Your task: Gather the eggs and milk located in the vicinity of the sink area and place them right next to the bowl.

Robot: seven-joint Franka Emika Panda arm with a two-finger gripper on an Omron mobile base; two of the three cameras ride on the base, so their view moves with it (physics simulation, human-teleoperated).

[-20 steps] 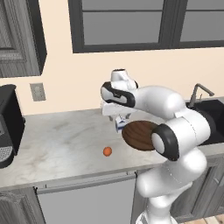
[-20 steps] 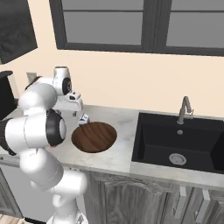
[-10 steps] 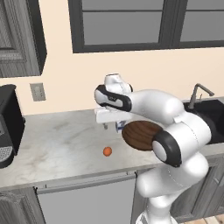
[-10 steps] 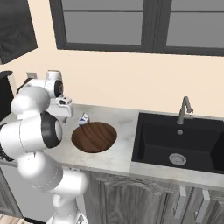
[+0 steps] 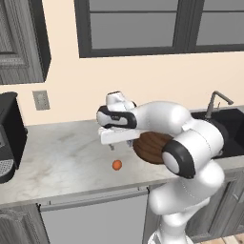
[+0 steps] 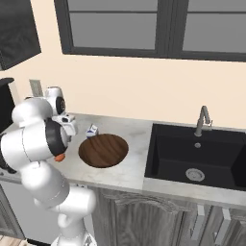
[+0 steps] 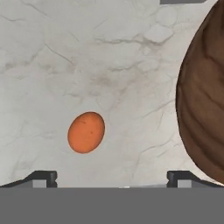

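Observation:
The egg (image 5: 116,165) is a small orange-brown ball lying on the marble counter, left of the brown wooden bowl (image 5: 151,146). My gripper (image 5: 120,144) hangs open just above the counter, a little behind the egg, with nothing in it. In the hand view the egg (image 7: 86,132) lies between and ahead of the spread fingertips (image 7: 42,178), left of centre, and the bowl (image 7: 203,100) fills the right side. The white milk carton (image 6: 91,130) stands upright at the bowl's (image 6: 103,150) far left rim. The egg (image 6: 60,157) peeks out behind my arm.
The black sink (image 6: 202,156) with its grey faucet (image 6: 204,120) lies right of the bowl. A black coffee machine (image 5: 9,138) stands at the counter's left end, left of a wall outlet (image 5: 40,100). Bare marble (image 5: 62,152) stretches left of the egg.
My arm has swung left, from over the bowl and milk carton toward the egg. The gripper stayed open. The egg, carton and bowl have not moved.

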